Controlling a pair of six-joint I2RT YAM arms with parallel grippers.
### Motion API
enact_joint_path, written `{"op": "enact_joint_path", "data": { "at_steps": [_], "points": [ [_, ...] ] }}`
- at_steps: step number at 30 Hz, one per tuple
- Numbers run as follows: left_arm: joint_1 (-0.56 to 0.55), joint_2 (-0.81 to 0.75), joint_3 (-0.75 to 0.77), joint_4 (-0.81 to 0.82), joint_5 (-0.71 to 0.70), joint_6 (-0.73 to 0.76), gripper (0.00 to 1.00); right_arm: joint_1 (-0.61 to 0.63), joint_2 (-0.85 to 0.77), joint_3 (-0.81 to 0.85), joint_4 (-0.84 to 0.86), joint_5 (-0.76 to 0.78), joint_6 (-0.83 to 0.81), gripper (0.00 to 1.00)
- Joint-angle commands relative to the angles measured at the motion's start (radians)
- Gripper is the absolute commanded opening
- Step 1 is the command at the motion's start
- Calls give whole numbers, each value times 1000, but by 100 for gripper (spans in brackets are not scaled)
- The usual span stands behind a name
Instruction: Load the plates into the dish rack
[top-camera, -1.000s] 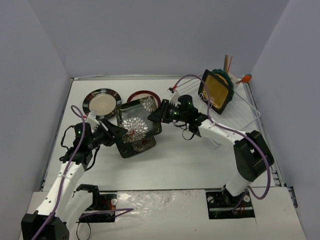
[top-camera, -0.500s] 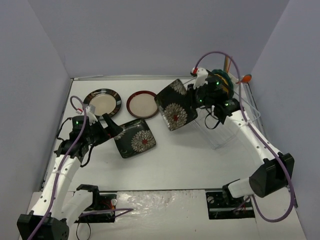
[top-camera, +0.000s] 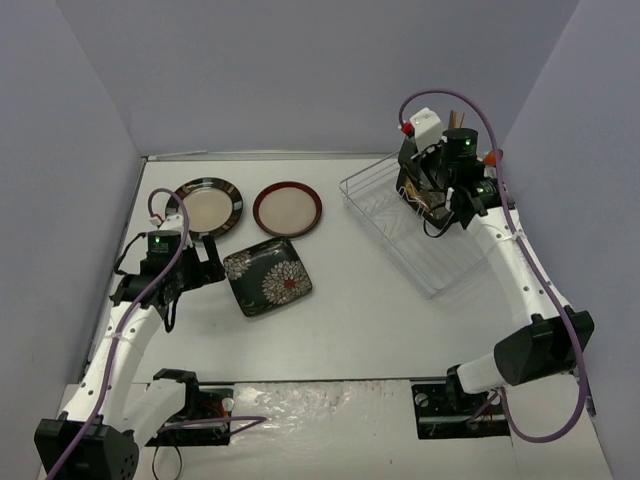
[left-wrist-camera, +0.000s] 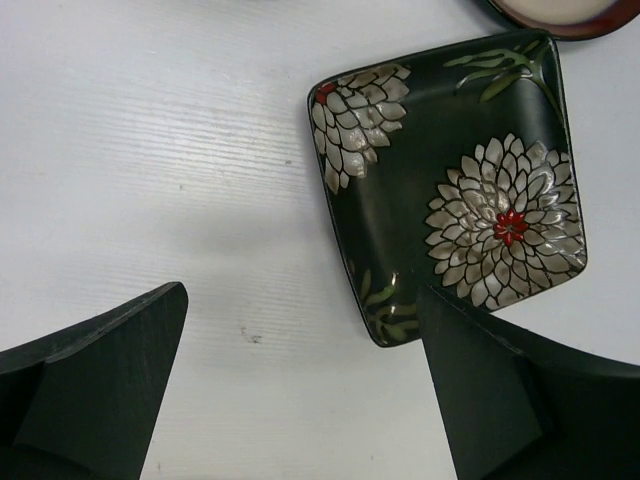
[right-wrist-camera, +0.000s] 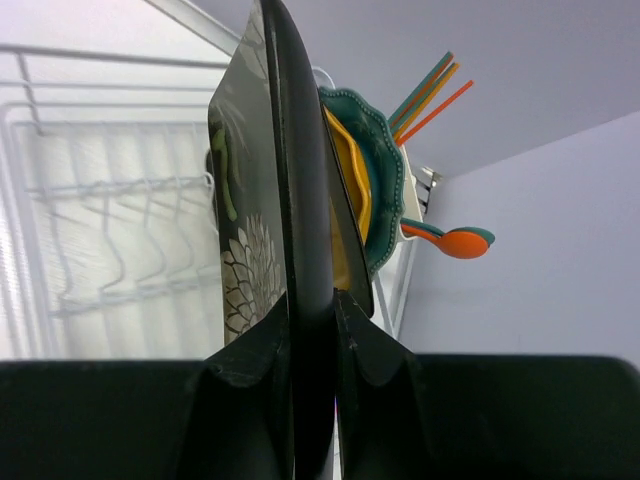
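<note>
Roughly halfway, by my judgement. At the far end of the dish rack (top-camera: 425, 255), three plates already stand on edge: a teal scalloped plate (right-wrist-camera: 388, 165) and, just in front of it, a yellow plate (right-wrist-camera: 347, 170), seen only as a sliver, then a dark-rimmed square one. The right hand (right-wrist-camera: 312, 330) is clamped on the rim of a black floral square plate (right-wrist-camera: 262, 200), held upright and edge-on right against those three, over the rack's wires. Whether it has seated in a slot cannot be told, so that one counts as nearly loaded, not yet let go.

Three plates are left, all lying flat on the desk (top-camera: 350, 330) well to the left of the rack. Nearest the rack is the red-brown rimmed plate (top-camera: 287, 207). Farther left is the striped-black rimmed plate (top-camera: 205, 206). Nearer the arm bases than these lies a second floral square plate (top-camera: 268, 277), with the left hand (top-camera: 205, 262) just to the left of it, fingers spread wide and holding nothing.

Past the rack's far corner, coloured utensils (right-wrist-camera: 435, 90) stick up. The desk is plain white and matte, and pale lilac-grey walls (top-camera: 300, 70) close it in on three sides.
</note>
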Motion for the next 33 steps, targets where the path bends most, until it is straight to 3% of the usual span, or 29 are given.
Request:
{"op": "enact_joint_path", "data": {
  "at_steps": [1, 13, 27, 33],
  "points": [
    [6, -2, -1, 73, -34, 40, 97, -13, 35, 80, 212, 53, -131, 0],
    [17, 8, 1, 80, -25, 45, 97, -48, 183, 74, 287, -13, -118, 0],
    [17, 25, 0, 79, -20, 48, 97, -106, 226, -3, 342, -149, -43, 0],
    [15, 25, 0, 74, -20, 49, 97, -112, 247, 0, 334, -201, -22, 4]
  ]
}}
